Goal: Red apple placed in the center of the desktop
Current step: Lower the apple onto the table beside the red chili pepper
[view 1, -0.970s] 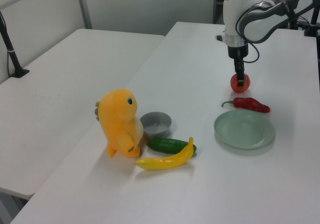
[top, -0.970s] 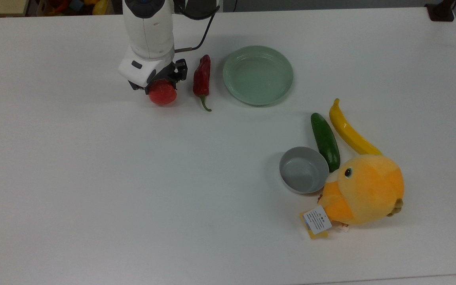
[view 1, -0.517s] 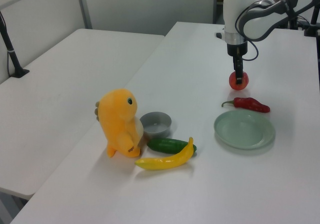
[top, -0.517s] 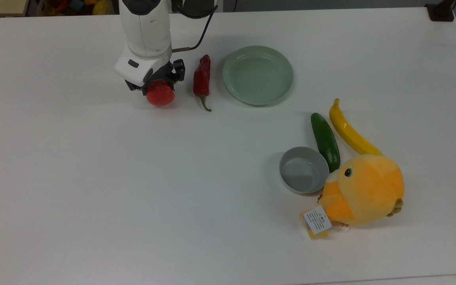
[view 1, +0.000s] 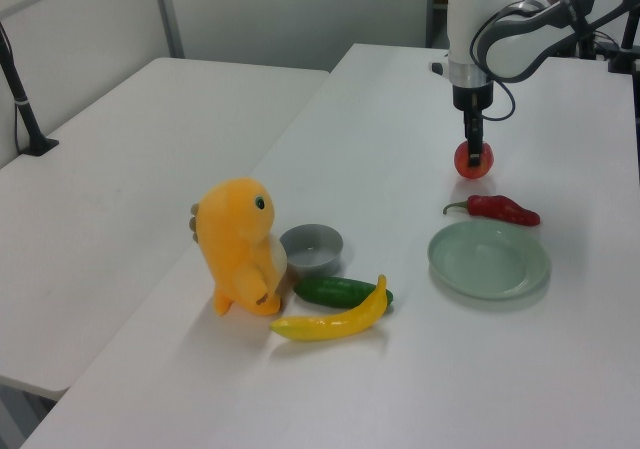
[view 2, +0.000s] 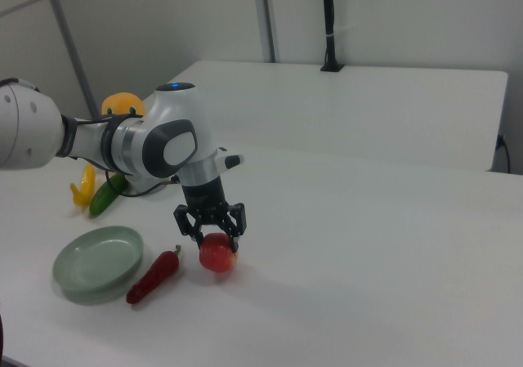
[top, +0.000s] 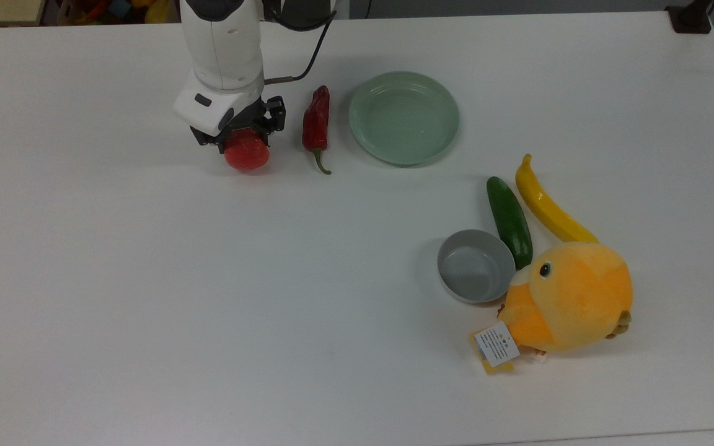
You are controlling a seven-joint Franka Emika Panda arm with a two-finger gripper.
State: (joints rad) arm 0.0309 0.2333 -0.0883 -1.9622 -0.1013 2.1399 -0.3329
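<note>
The red apple (top: 246, 155) (view 1: 474, 162) (view 2: 216, 254) hangs just above the white desktop (top: 208, 279), held from above. My gripper (top: 242, 141) (view 1: 473, 153) (view 2: 214, 238) is shut on it, one black finger on each side. In the top view the apple is near the far edge, left of the middle, with the white arm rising above it. In the right view a small shadow lies on the desktop (view 2: 368, 285) under the apple.
A red chili pepper (top: 316, 125) lies just right of the apple in the top view, then a green plate (top: 403, 117). At the top view's lower right are a grey bowl (top: 475, 265), a cucumber (top: 509, 221), a banana and an orange plush toy (top: 571, 297).
The gripper has lifted the apple off the desktop and carried it slightly toward the top view's left. Nothing else moved.
</note>
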